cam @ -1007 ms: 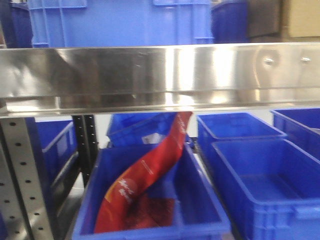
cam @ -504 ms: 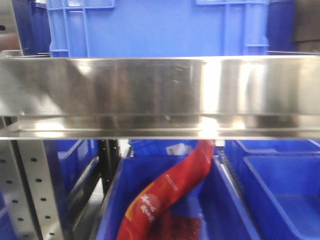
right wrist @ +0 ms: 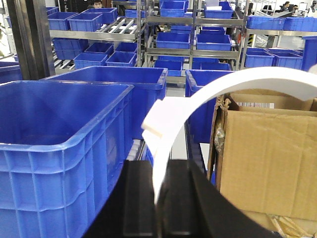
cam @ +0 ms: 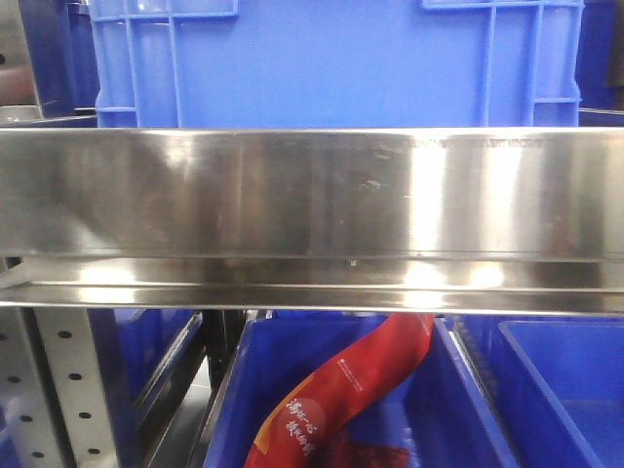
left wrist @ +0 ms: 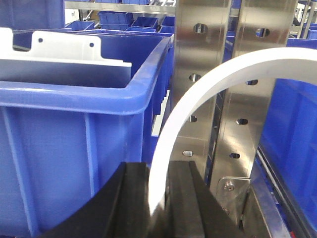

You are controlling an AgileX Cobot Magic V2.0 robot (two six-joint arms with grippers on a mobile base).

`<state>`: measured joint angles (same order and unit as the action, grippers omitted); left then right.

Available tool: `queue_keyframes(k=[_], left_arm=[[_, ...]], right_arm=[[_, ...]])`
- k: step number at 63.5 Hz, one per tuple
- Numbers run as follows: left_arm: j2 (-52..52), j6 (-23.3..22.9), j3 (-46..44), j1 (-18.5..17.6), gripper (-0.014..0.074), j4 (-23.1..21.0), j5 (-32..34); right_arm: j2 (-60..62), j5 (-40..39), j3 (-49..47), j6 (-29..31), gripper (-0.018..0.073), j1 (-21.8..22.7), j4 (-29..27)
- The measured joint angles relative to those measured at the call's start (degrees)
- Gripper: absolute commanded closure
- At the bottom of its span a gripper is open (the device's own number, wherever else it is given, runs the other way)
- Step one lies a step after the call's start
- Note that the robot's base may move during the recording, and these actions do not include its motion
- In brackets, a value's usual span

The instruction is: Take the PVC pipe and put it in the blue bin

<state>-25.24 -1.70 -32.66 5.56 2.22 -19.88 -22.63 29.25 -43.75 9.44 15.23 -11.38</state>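
Holds nothing with the left gripper [left wrist: 158,178], at bottom centre of the left wrist view. Shows the gripper's own white part, arcing toward the upper right of the frame, in front of a perforated steel upright [left wrist: 213,54]. Holds nothing either with the right gripper [right wrist: 161,178] at bottom centre of the right wrist view, its own white arc [right wrist: 247,79] curving to the upper right above a cardboard box [right wrist: 267,158].

Seems to be the approach step: nothing grabbed yet. Has a blue bin [left wrist: 74,94] just left of the left gripper, with a flat white plate [left wrist: 64,47] inside at upper left, and another blue bin [right wrist: 64,144] at the left of the right wrist view. Cannot tell the intended one.

Calls next for reaching for the PVC pipe and grasping it, with care for the gripper's long curved part near the upright.

Shows, at bottom centre of the front view, a red packet [cam: 341,400] with white Chinese characters, too blurred for reading, below a steel shelf beam [cam: 312,195]. Shows also printed lines on the box label, too small for reading.
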Motion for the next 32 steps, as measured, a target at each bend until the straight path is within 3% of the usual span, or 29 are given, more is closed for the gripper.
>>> queue_keyframes(k=[32], left_arm=[[0.0, 0.0, 0.0, 0.0, 0.0707, 0.0, 0.0]], right_arm=[[0.0, 0.0, 0.0, 0.1, 0.0728, 0.0, 0.0]])
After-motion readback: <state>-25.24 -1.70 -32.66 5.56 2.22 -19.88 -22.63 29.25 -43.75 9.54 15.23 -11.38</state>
